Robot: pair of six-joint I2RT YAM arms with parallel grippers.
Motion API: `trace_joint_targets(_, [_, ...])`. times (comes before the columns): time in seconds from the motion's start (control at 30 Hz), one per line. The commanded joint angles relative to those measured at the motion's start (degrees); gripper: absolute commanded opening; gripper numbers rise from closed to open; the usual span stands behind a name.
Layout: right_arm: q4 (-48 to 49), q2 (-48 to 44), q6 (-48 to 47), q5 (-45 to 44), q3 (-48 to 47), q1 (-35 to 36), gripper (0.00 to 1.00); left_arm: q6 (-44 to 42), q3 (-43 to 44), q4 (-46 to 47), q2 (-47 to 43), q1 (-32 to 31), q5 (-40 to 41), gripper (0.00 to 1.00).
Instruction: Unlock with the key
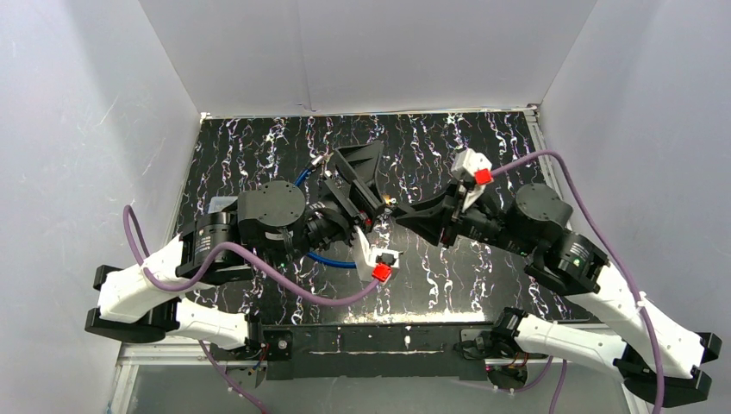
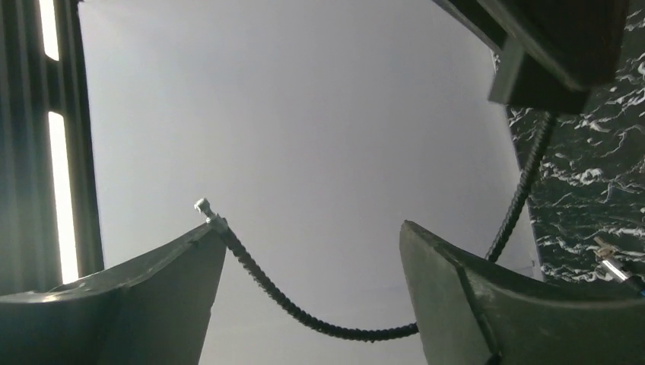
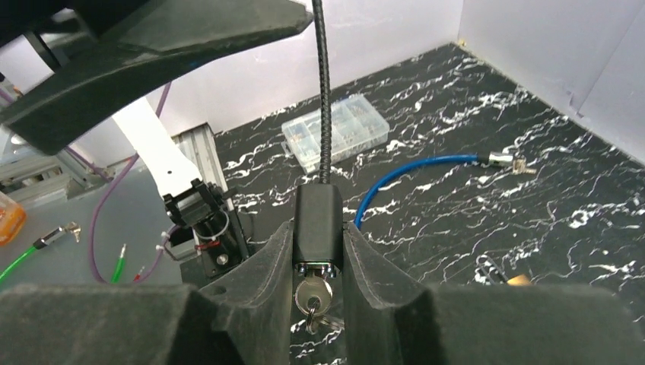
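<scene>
No legible text, label, brand, number or sign anywhere in any of the three views.

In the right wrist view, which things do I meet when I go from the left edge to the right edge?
Green cable → black lock → blue cable → metal end of that cable. The clear box is left out, as it overlaps the lock.

Black marbled table (image 1: 483, 267) bears a blue cable (image 3: 411, 176) and clear box (image 3: 335, 131).
</scene>
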State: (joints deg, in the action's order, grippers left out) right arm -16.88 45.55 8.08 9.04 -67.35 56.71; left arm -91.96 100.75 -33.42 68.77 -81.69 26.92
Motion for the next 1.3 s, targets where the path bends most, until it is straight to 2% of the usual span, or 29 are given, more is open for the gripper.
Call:
trace_joint_targets(0.0, [1.1, 0.8, 2.5, 0.9, 0.6, 0.1, 0.01, 7.9, 0.6, 0.0, -0.2, 0.3, 1.8, 0.97])
trace_joint_targets(0.2, [-1.0, 1.7, 4.9, 1.2, 3.7, 0.0, 0.01, 19.3, 11.3, -6.0, 4.2, 1.7, 5.5, 0.98])
trace_joint_targets(0.3, [-2.7, 2.7, 6.0, 1.4, 4.7, -0.7, 0.01, 27.4, 21.1, -11.4, 8.3, 3.9, 6.2, 0.98])
trace_joint_targets(0.4, [-4.2, 3.8, 6.7, 1.8, 6.2, -2.1, 0.01, 34.2, 30.5, -18.5, 10.8, 6.0, 3.4, 0.98])
trace_joint_targets(0.53, [-1.9, 4.4, 9.1, 4.4, 10.1, -4.7, 0.01, 36.3, 32.8, -16.2, 9.6, 6.3, 1.7, 0.98])
trace_joint_targets(0.77, [1.8, 7.2, 11.5, 6.2, 14.4, -6.0, 0.01, 32.8, 22.2, -9.5, 5.1, 7.2, 4.8, 0.98])
trace_joint_targets(0.97, [4.4, 9.9, 13.9, 7.1, 18.0, -7.0, 0.01, 31.8, 16.8, -5.4, 3.6, 7.4, 8.3, 0.98])
trace_joint_targets(1.03, [5.9, 10.7, 14.9, 7.2, 20.4, -7.2, 0.01, 31.0, 12.0, -0.2, 2.3, 7.7, 10.0, 0.98])
trace_joint_targets(1.2, [10.5, 13.6, 18.7, 8.4, 26.9, -7.4, 0.01, 28.4, -6.8, 18.3, -2.5, 7.9, 12.7, 0.98])
trace_joint_targets(1.27, [12.2, 15.3, 19.5, 9.1, 29.5, -7.4, 0.01, 30.3, -10.3, 20.9, -2.8, 7.9, 12.8, 0.98])
